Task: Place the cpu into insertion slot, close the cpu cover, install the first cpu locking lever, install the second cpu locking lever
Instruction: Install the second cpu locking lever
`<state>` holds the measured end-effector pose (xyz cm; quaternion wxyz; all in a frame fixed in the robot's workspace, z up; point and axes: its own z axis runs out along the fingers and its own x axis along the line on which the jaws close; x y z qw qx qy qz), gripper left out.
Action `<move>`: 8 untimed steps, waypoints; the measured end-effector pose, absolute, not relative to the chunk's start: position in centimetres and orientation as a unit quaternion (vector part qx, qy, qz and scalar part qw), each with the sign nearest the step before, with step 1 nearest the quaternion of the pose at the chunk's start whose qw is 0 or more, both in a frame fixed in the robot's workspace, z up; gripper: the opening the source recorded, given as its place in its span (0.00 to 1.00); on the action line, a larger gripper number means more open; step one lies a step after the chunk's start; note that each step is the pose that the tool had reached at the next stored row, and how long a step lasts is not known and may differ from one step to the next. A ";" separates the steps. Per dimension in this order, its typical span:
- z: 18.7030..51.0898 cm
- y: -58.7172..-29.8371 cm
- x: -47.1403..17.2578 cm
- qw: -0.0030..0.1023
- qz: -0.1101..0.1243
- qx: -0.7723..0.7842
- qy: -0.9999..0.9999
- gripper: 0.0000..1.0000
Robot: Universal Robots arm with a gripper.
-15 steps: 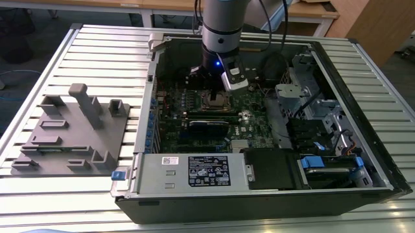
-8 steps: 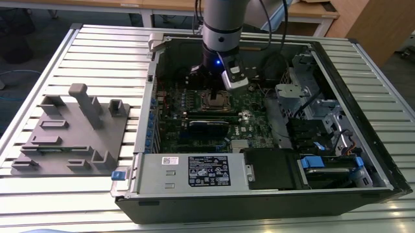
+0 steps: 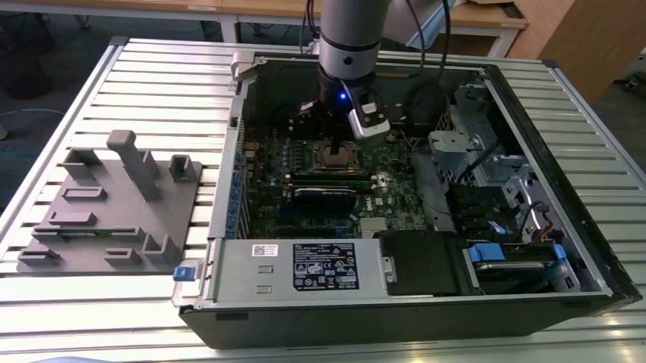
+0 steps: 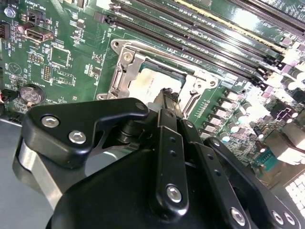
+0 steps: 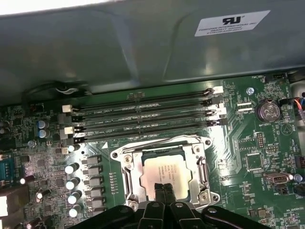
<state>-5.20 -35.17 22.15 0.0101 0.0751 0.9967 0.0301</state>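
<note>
Inside the open black computer case, the arm's black gripper, fingers pressed together and holding nothing, stands over the small flat silver-grey cpu. The chip lies seated in the square, silver-rimmed insertion slot on the green circuit board, at six o'clock from the long black memory slots. The thin silvery cpu cover appears closed; the levers' state cannot be told.

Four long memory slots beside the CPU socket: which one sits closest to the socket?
The slot directly bordering the cpu cover in the first wrist view; the other three lie beyond it, toward the case wall.
</note>
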 end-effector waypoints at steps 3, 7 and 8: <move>22.2 -35.1 -5.1 0.010 0.029 0.075 0.997 0.10; 22.1 -34.9 -5.0 0.010 0.029 0.075 0.997 0.10; 22.1 -34.8 -4.9 0.010 0.029 0.075 0.997 0.10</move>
